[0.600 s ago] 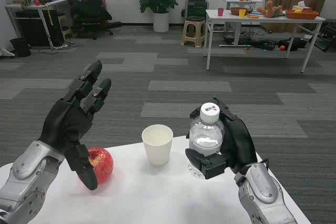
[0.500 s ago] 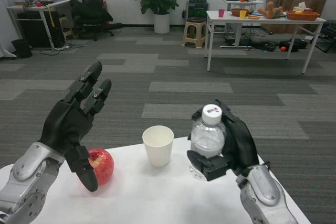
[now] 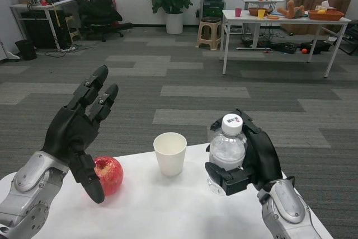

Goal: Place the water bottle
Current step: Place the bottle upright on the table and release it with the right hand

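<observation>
White table (image 3: 168, 211) carries a red apple (image 3: 107, 175) at left, a paper cup (image 3: 170, 153) in the middle, and the water bottle (image 3: 226, 152) upright at right, gripped by the right hand (image 3: 251, 158). Left hand (image 3: 78, 132) is raised above the apple, fingers spread, holding nothing. Beyond lies grey carpet (image 3: 184, 76).

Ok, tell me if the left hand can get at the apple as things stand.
Probably yes. The left hand is raised, fingers apart and holding nothing, right beside the apple and partly in front of it. Nothing lies between them; the paper cup stands off to the apple's other side.
</observation>
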Robot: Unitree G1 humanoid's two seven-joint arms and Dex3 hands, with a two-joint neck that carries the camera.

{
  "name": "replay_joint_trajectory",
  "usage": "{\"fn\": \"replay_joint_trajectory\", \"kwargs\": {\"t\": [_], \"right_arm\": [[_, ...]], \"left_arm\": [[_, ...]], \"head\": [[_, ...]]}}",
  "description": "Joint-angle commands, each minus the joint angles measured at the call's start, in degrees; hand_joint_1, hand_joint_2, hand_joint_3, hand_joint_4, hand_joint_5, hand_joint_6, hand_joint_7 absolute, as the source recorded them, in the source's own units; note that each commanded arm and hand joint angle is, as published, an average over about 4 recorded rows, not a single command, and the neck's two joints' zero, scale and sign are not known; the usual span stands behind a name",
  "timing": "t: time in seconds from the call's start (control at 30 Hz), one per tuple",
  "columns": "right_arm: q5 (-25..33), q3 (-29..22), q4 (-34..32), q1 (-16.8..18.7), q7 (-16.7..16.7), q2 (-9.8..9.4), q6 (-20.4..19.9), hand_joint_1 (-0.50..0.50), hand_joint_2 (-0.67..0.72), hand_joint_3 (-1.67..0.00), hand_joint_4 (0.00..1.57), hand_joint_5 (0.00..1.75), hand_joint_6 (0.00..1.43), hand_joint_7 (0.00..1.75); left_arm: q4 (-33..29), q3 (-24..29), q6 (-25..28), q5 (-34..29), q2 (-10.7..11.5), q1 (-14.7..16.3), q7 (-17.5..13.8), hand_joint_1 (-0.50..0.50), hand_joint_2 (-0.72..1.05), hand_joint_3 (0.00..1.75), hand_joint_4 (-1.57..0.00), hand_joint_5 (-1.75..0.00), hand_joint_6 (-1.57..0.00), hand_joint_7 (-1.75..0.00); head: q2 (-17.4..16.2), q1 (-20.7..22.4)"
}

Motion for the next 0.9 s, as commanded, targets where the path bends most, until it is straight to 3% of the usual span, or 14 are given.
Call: {"fn": "replay_joint_trajectory", "kwargs": {"t": [0.03,0.2,0.53,0.73,0.9], "right_arm": [[0.53,-0.08,0.13,-1.24,-0.14,-0.1,-1.24,0.42,-0.03,-1.59,0.63,1.45,0.69,1.54],[-0.04,2.2,3.1,-2.16,-0.14,-1.18,-1.39,0.42,-0.03,-1.59,0.63,1.45,0.68,1.54],[-0.57,6.03,13.99,-4.75,2.85,-1.84,-6.8,0.42,-0.03,-1.59,0.63,1.45,0.66,1.54],[-0.66,6.03,16.68,-4.84,3.38,-1.92,-8.21,0.42,-0.03,-1.55,0.63,1.45,0.65,1.54],[-2.94,3.87,16.32,-3.52,3.38,-2.1,-6.54,0.42,-0.03,-1.59,0.61,1.45,0.63,1.54]], "left_arm": [[0.39,0.36,0.07,-0.16,0.63,0.2,-0.2,-0.5,-0.64,0.09,0.0,0.0,0.0,0.0],[0.63,0.27,0.07,-0.11,0.5,0.13,-0.25,-0.5,-0.64,0.09,0.0,0.0,0.0,0.0],[0.68,0.53,0.07,-0.16,0.36,0.05,-0.2,-0.5,-0.64,0.09,0.0,0.0,0.0,0.0],[0.68,0.45,0.07,-0.16,0.36,0.0,-0.16,-0.5,-0.64,0.09,0.0,0.0,0.0,0.0],[1.07,0.36,0.07,-0.16,0.36,-0.31,-0.2,-0.5,-0.64,0.09,0.0,0.0,0.0,0.0]], "head": [[-0.07,-0.09],[-0.24,0.23],[-1.06,0.5],[-1.63,0.16],[-2.11,-0.13]]}}
